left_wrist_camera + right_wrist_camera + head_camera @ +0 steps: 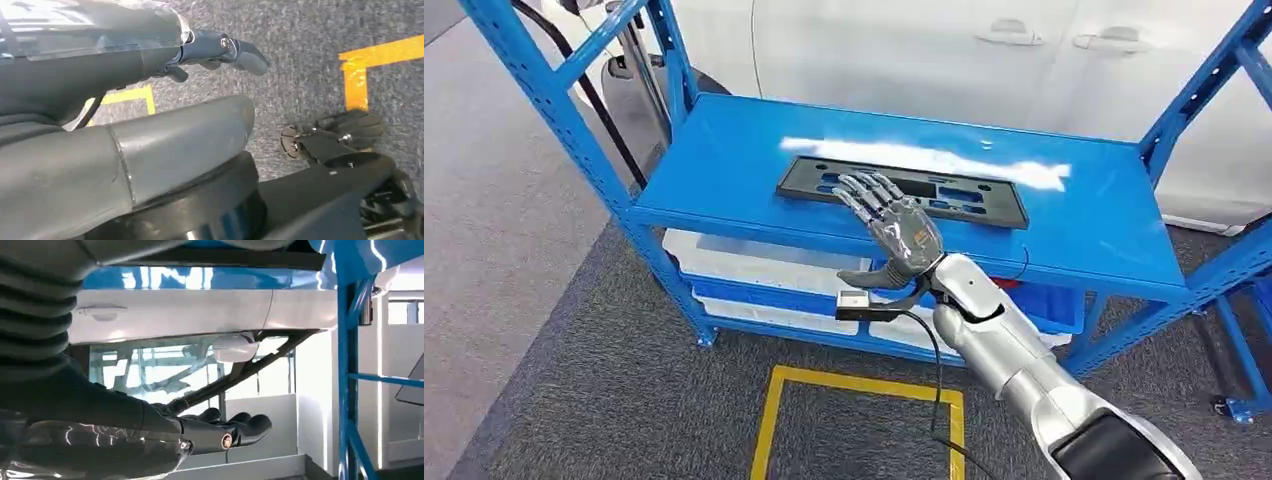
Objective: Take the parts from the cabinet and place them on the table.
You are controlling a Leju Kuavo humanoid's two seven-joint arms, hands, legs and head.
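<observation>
Reaching over the front edge of the blue shelf [724, 160], the right hand [894, 225] hovers with its fingers spread and stretched forward, holding nothing. Its fingertips [864, 186] lie over the near edge of the black plastic panel [969, 200], the part to be taken; whether they touch it I cannot tell. The flat, palm-down pose looks like a reach made ready to close on the panel's near edge, since the part lies flat on the shelf and offers no raised grip.

The panel is long, thin and pierced with slots, lying across the middle of the shelf with room all round it. A bright glare streak [944, 158] runs across the shelf just behind it.

In the left wrist view, the left hand [220, 50] hangs low over the grey carpet, its fingers loosely bent with nothing between them.

Below the shelf sit white and blue bins [754, 275] on a lower tier. The blue uprights [534, 90] frame the rack on both sides, and a white car [904, 50] stands just behind. On the carpet before the rack is a square of yellow tape [774, 410]. A black cable [936, 370] trails from the right wrist and might snag on the shelf lip.
</observation>
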